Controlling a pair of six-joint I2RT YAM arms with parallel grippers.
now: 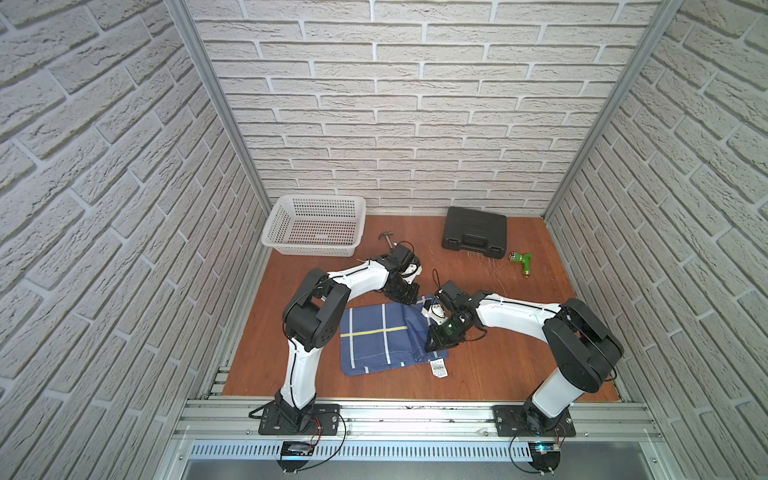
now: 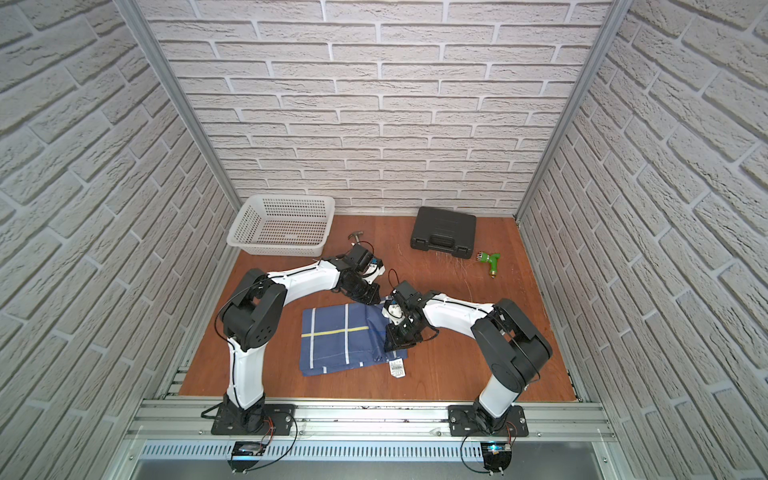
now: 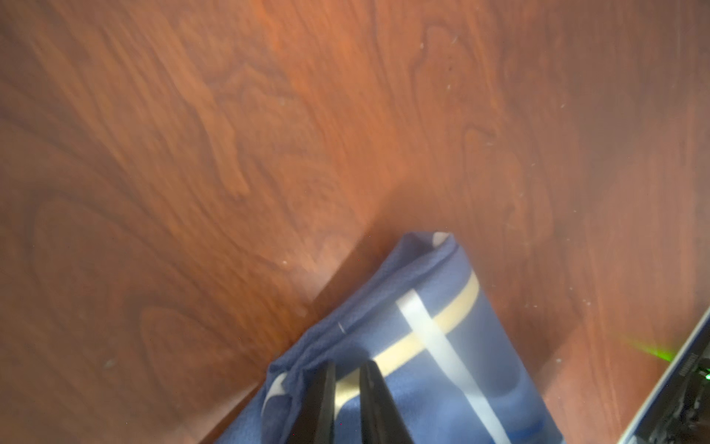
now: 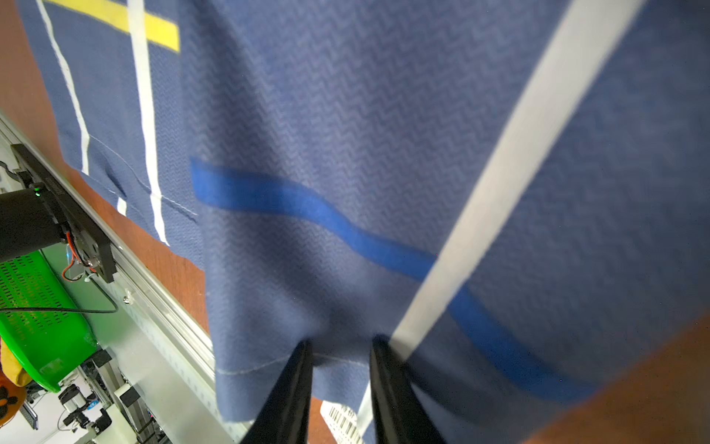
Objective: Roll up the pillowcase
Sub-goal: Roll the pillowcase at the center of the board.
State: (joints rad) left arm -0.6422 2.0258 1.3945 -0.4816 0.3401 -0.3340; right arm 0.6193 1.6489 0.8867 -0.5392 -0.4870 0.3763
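The navy-blue pillowcase (image 1: 374, 340) (image 2: 336, 340) with white and yellow stripes lies folded on the wooden table, in both top views. Its right-hand part is turned over toward the left. The white care tag (image 1: 439, 369) sticks out at the near right corner. My left gripper (image 1: 409, 298) (image 3: 347, 369) is at the far right corner, its jaws narrow with bunched cloth (image 3: 442, 346) between them. My right gripper (image 1: 430, 347) (image 4: 340, 342) is at the right edge nearer the front, partly open around the hem of the cloth (image 4: 365, 134), which drapes away from its tips.
A white perforated basket (image 1: 320, 199) stands at the back left, with a small hammer (image 1: 385, 240) beside it. A black tool case (image 1: 476, 235) and a green hose nozzle (image 1: 523, 262) lie at the back right. An aluminium rail (image 1: 415, 409) borders the front edge.
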